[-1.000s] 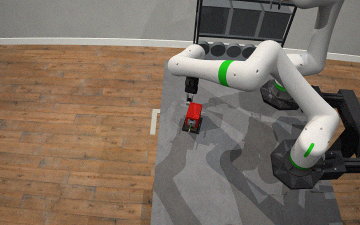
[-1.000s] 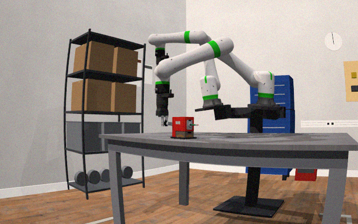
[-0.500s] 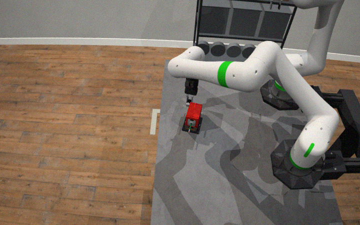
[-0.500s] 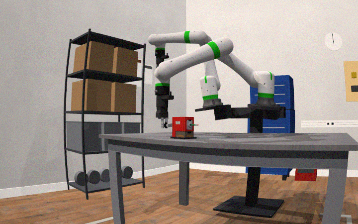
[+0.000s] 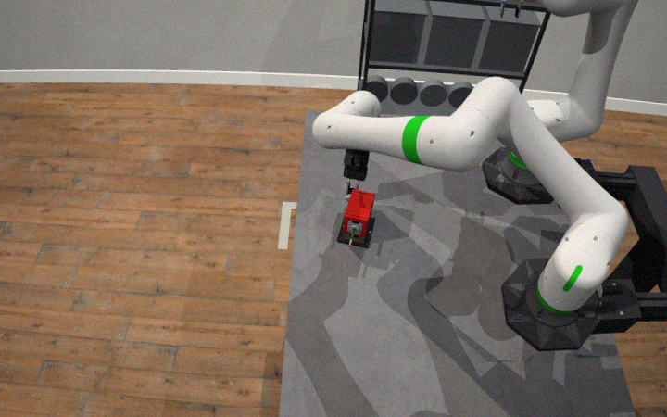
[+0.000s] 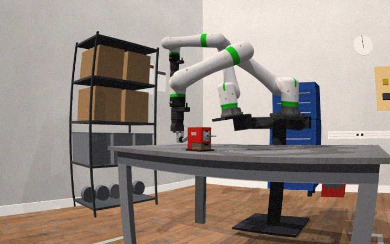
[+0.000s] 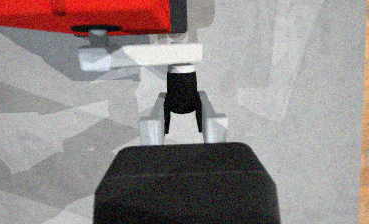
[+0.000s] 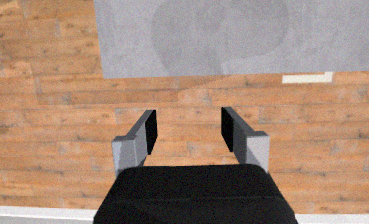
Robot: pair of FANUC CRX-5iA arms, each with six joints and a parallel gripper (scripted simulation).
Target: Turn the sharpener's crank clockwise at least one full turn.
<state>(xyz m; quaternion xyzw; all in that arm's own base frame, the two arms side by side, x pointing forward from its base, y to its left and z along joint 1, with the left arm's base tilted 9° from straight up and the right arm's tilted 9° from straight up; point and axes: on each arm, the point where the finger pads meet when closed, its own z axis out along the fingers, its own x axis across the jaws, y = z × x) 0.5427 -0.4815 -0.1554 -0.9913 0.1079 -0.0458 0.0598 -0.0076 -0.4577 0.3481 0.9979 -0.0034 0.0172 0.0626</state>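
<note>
The red sharpener (image 5: pixel 360 205) (image 6: pixel 195 135) (image 7: pixel 135 12) stands on its dark base near the table edge, a green pencil (image 5: pixel 352 235) (image 6: pixel 210 135) in its front. On its opposite side, a pale crank arm (image 7: pixel 160 54) runs sideways from the hub to a black crank knob (image 7: pixel 182 90). My left gripper (image 7: pixel 182 104) (image 6: pixel 179 140) is shut on the black knob, one finger on each side of it; the knob is partly hidden in the top and exterior views. My right gripper (image 8: pixel 188 121) (image 5: pixel 510 9) is open and empty, high up and far from the sharpener.
The grey table (image 5: pixel 377 332) (image 6: pixel 251 151) carries the sharpener close to its outer edge. The left arm's white forearm reaches over the table. A shelf rack (image 6: pixel 91 145) stands beyond the table on the crank's side.
</note>
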